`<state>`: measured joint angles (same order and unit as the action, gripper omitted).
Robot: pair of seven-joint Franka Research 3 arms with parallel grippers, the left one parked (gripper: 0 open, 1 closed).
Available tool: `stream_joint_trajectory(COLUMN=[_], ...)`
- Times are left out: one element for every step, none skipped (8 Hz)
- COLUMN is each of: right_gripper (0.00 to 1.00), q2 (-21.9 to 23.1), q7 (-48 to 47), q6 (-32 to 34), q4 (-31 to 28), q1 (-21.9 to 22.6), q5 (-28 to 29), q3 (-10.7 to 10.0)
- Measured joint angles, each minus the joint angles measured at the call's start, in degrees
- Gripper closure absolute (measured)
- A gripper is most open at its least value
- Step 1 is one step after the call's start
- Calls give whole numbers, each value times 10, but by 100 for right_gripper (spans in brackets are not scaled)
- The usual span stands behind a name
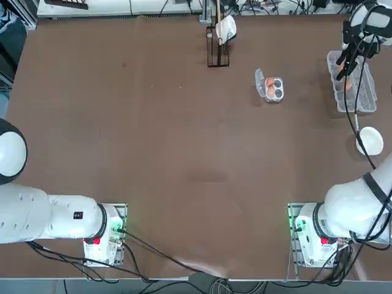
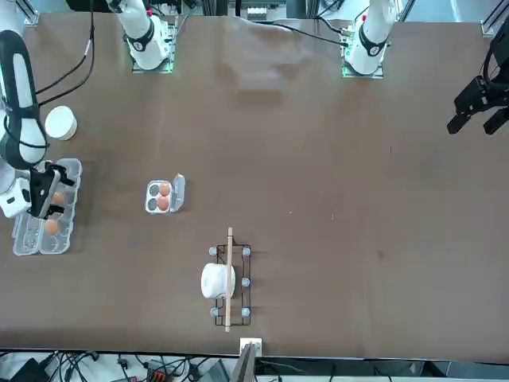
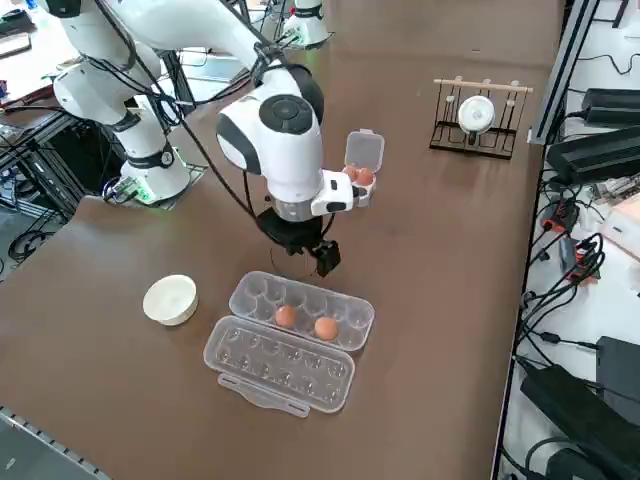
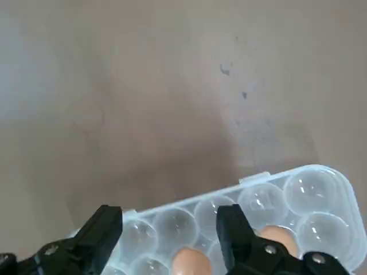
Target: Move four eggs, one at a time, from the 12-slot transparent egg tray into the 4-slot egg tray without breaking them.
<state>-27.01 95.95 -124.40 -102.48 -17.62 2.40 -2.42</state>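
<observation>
Two small orange-brown oval eggs point(image 3: 286, 316) remained in the long clear plastic twelve-cup carton point(image 3: 300, 310), with one empty cup between them in the row nearer the lid, with the carton's lid lying open flat beside it. Two more eggs point(image 2: 164, 196) already sat in the small square greyish four-cup tray point(image 2: 156, 197), well apart across the brown bench point(image 1: 184, 153). An egg like these is probably light, rigid, brittle and smooth, so I judged it best taken across its widest middle with gentle pressure and lifted straight up out of the cup; the thin carton would likely shift or flex if nudged. The right arm reached out over the carton with its wrist pointing downward, the black two-finger tool point(image 3: 312, 254) hanging just above the carton's edge nearest the small tray. Its fingers point(image 4: 238, 235) were spread wide and empty, with one egg showing between them in the wrist view.
</observation>
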Motion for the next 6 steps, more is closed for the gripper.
stream_joint_trajectory(right_gripper=[0,0,0,0,0,0], q2=[-8,-14,-19,-23,-30,-37], q7=[34,60,85,109,131,149], q6=[-16,-27,-34,-38,-43,-47], q4=[-1,-1,-2,-2,-3,-3], q1=[-9,-18,-26,-35,-45,-54], q5=[0,-1,-1,-1,-2,-2], q3=[0,0,0,0,0,0])
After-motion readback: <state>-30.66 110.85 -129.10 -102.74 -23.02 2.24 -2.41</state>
